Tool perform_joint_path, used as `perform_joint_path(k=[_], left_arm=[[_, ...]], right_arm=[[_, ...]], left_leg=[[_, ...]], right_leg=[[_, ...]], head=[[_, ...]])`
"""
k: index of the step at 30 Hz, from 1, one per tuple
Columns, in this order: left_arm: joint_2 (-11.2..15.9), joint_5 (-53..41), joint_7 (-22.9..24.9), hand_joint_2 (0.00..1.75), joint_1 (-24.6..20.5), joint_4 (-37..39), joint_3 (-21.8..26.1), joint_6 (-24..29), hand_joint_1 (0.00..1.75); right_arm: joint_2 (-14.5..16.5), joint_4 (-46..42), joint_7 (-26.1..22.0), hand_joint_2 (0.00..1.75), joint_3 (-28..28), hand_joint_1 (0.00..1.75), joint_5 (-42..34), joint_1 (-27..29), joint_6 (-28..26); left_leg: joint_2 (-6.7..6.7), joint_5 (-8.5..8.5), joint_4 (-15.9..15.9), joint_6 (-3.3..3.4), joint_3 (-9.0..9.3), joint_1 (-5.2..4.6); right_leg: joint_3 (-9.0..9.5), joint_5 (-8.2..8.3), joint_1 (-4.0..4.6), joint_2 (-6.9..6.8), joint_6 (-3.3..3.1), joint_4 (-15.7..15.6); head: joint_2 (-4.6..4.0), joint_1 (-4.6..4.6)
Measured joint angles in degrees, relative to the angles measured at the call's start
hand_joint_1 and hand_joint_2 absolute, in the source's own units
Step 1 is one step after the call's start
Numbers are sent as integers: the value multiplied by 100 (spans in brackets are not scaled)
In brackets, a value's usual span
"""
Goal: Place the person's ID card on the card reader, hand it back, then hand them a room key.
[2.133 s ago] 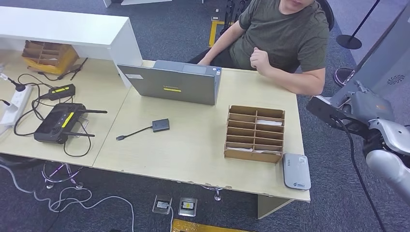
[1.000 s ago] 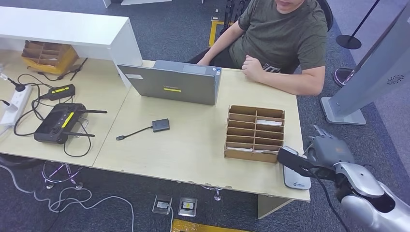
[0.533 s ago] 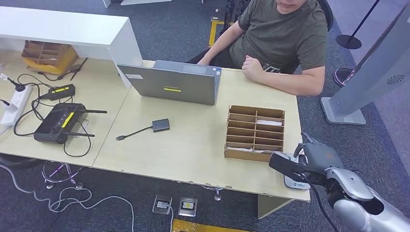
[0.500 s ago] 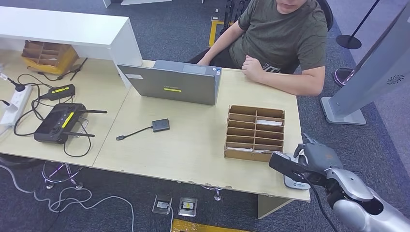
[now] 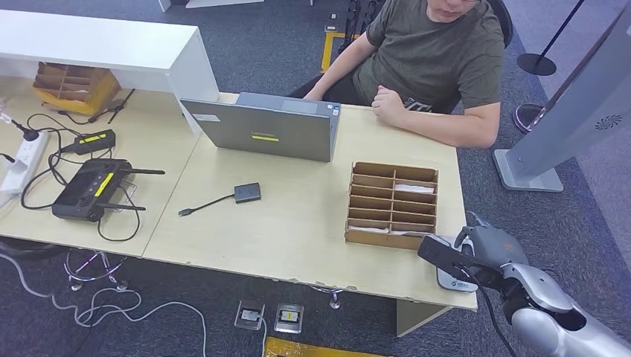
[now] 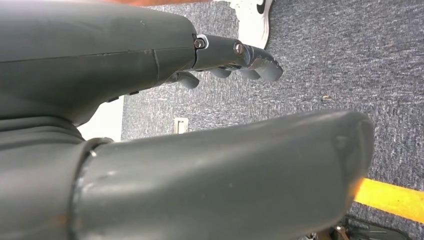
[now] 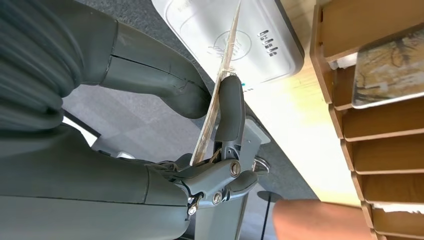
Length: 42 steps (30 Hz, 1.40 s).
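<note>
Broadly, the pale wooden bench (image 5: 298, 223) carries a flat grey card reader (image 5: 455, 269) at its corner; just above it the right hand (image 5: 487, 249) has its fingers (image 7: 231, 107) clamped on the thin ID card (image 7: 216, 107); left hand (image 6: 150, 120) fingers apart, holding nothing.

- The head view looks forward and down from high on the robot, taking in the whole desk (image 5: 298, 223), with a person (image 5: 439, 59) seated at its far side.
- The right wrist view sits close behind the right hand (image 7: 150, 150), facing the desk's corner; it shares the card reader (image 7: 235, 40) (image 5: 455, 269) and the cardboard sorter (image 7: 380, 100) (image 5: 392, 204) with the head view.
- The left wrist view sits close behind the left hand (image 6: 150, 125), looking down at grey carpet (image 6: 325, 65).
</note>
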Motion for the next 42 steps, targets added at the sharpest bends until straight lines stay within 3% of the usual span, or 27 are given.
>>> perform_joint_path(k=[10,31,36,42], left_arm=[[-1,-17,0,0,0,-1,0,1,0],[4,-17,0,0,1,-1,0,4,0],[30,-22,0,0,7,0,0,17,0],[44,3,0,0,8,0,0,18,0]], right_arm=[[139,396,-151,175,61,175,-59,58,-154],[122,489,-94,175,41,175,-91,122,-453],[-42,89,179,175,-216,175,29,15,-545],[-214,-673,402,175,-538,175,234,-537,-254]], left_leg=[[0,0,1,0,1,0],[2,1,2,0,5,0],[5,1,2,0,4,-1],[7,3,1,0,4,-1]], right_leg=[[0,0,0,0,0,0],[3,3,0,1,1,0],[2,6,-1,2,-1,0],[1,8,-1,5,-2,1]], head=[[0,1],[0,-1],[0,-2],[0,-1]])
